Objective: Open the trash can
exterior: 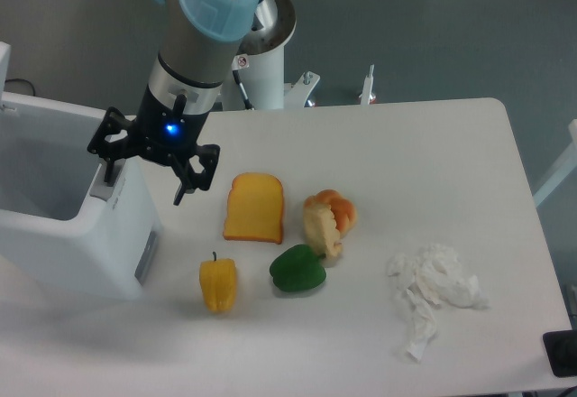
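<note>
**Trash can open at the table's left end**

On the white table (424, 135) stand one trash can, one slice of toast, one bread roll, two peppers and one wad of tissue. The trash can (86, 244), a white boxy bin with a grey vent panel on its side, sits at the left end; its top is open and the inside that shows looks bare. The gripper (149, 176) hangs over the can's right rim, fingers spread apart, one above the latch edge, one off the can's side, holding nothing. Right of the can lie the toast slice (254, 207) and bread roll (328, 221); nearer the front, the yellow pepper (217, 284) and green pepper (297, 269). The crumpled tissue (433, 293) lies well apart, farthest from the can.
</note>
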`<action>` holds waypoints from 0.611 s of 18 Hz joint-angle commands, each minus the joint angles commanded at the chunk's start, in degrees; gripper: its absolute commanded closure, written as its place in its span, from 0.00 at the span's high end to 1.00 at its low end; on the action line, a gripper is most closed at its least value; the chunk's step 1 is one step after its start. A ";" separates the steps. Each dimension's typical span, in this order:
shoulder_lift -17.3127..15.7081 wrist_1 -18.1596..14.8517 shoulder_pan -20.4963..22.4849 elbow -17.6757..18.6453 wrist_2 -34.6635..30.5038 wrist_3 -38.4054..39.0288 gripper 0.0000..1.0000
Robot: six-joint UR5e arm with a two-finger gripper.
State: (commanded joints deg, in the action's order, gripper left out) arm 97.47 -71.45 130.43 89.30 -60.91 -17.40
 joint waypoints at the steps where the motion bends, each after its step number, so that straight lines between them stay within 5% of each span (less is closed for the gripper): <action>1: -0.26 0.00 0.70 -0.18 0.00 0.00 1.00; 6: -0.35 0.26 4.03 -2.19 -0.44 -1.49 1.00; 11: -0.17 0.88 12.46 -2.91 -0.52 -14.39 1.00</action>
State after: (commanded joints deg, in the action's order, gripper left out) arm 97.30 -70.58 142.89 86.39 -61.43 -31.79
